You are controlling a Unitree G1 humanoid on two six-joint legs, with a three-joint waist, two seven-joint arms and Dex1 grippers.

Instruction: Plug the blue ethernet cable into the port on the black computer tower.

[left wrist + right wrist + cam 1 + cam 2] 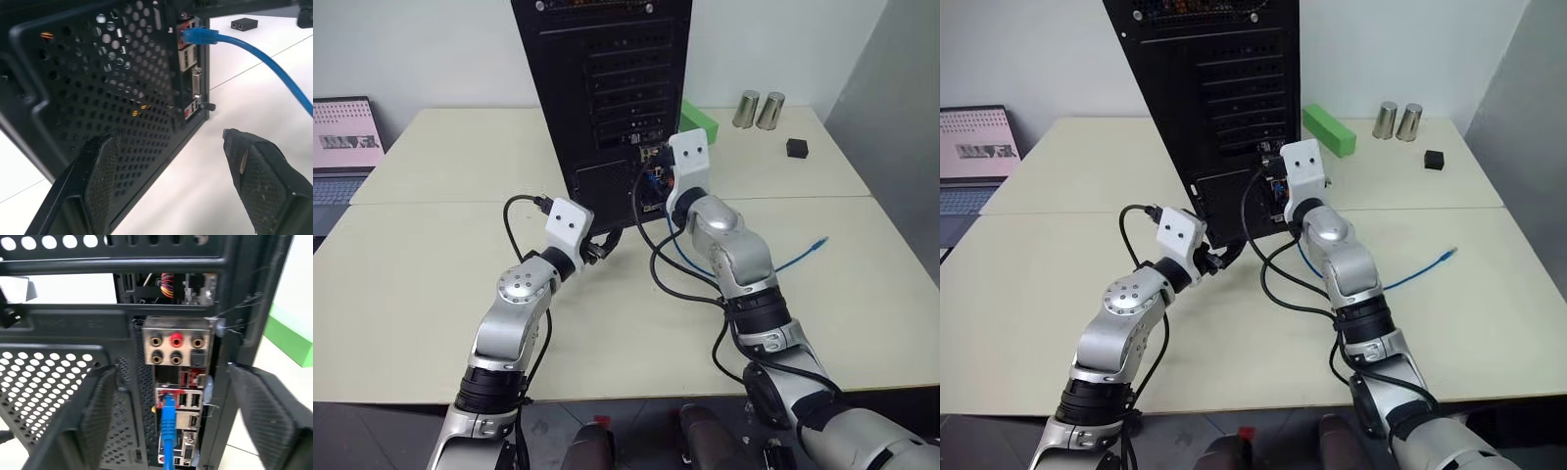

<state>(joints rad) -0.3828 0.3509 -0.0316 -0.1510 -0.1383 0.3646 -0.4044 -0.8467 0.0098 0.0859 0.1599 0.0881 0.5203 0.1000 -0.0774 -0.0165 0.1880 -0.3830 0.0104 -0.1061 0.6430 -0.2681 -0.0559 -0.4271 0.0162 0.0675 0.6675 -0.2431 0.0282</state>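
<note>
The black computer tower (pixel 607 88) stands upright at the back middle of the table, its rear face toward me. The blue ethernet cable (pixel 793 259) has one plug (pixel 168 413) seated in the port of the rear connector panel (pixel 178 362). From there it trails right across the table to a loose end (pixel 818 242). My right gripper (pixel 171 371) is open just in front of the panel, its fingers apart on either side of the plug and not touching it. My left gripper (pixel 168 139) is open and empty by the tower's lower mesh grille.
A green block (pixel 700 122), two metal cans (pixel 760 110) and a small black box (pixel 797 148) sit at the back right. A laptop (pixel 342 147) is at the far left. Black arm wires (pixel 675 279) loop over the table near the tower.
</note>
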